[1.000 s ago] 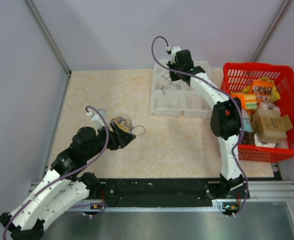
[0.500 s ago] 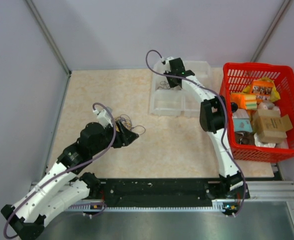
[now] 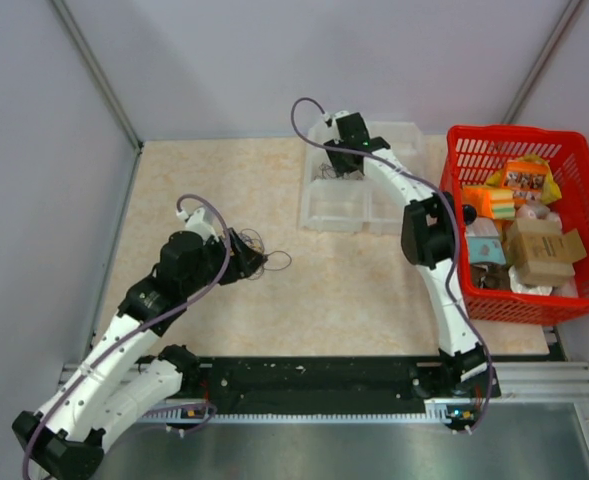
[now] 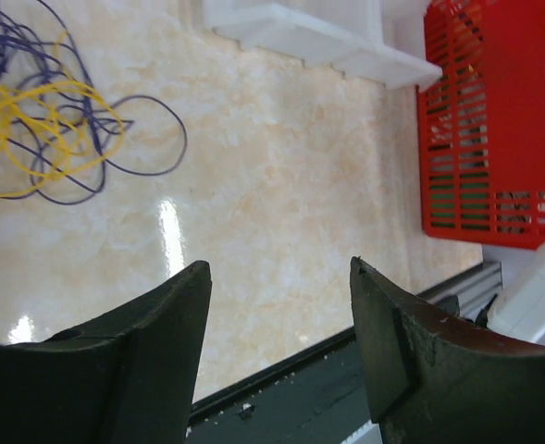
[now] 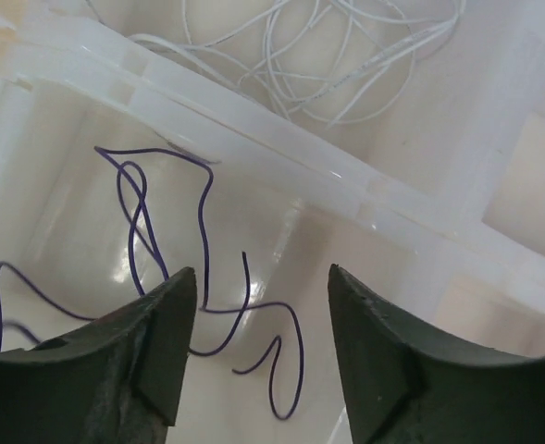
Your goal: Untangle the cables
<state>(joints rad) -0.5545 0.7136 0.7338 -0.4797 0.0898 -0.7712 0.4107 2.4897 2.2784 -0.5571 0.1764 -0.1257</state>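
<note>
Two grippers, namely one left gripper [image 4: 277,270] and one right gripper [image 5: 260,276], one tangle of purple and yellow cables [image 4: 41,120], one loose purple cable [image 5: 204,231] and one white wire bundle [image 5: 328,55] inside one clear tray [image 3: 359,212], one red basket [image 3: 519,130].

The counter [image 4: 281,185] is glossy marbled beige with glare — the tray [image 5: 281,176] translucent smooth plastic, the basket [image 4: 494,120] red plastic, the cables [image 4: 41,120] slick-coated.

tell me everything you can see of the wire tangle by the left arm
The tangle is a loose knot of very thin, limp wires, yellow ones woven through dark purple ones. It lies flat on the beige table, one purple loop sticking out sideways. The left pincer stands open, not touching it.
</note>
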